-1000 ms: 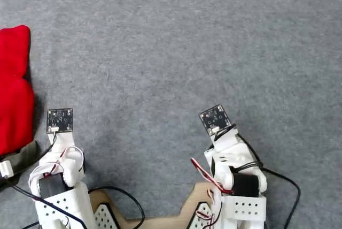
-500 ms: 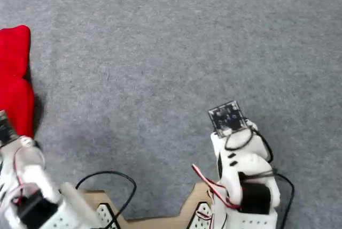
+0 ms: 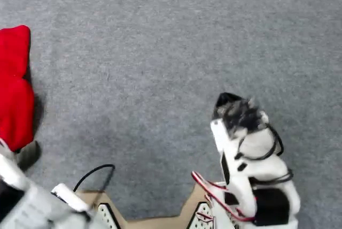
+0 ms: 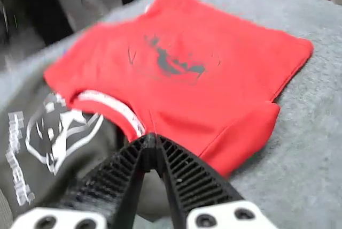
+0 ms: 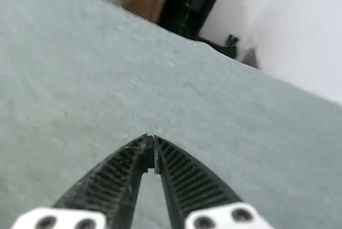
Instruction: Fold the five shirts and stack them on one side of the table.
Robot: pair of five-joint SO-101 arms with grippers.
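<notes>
Claws first: the left gripper point(image 4: 153, 142) was clenched tight w/ nothing in it, tips poised over the red shirt point(image 4: 187, 68) close to its white-trimmed neck. The right gripper point(image 5: 154, 144) was clenched & empty too, over bare grey table point(image 3: 171, 42), well apart from any cloth. The red shirt lay at the table's left edge, partly on top of a dark shirt point(image 4: 48, 143) w/ white print that stuck out at the near end.

From where I stood, the step looked like fetching the red one to the middle for folding. To do it well, I'd say: open the jaws before dropping, and bite at the neck or shoulder where the fabric's doubled. Take red only, since the dark shirt sat right beside that spot & it'd be easy to snag both. Then drag low & slow toward the centre so it keeps flat, w/ the R arm ready to pin the other shoulder.

Its long axis ran far-to-near along the left edge. The neck pointed to the near side, toward the arms, and the hem to the far side, I reckoned. One sleeve looked curled under
</notes>
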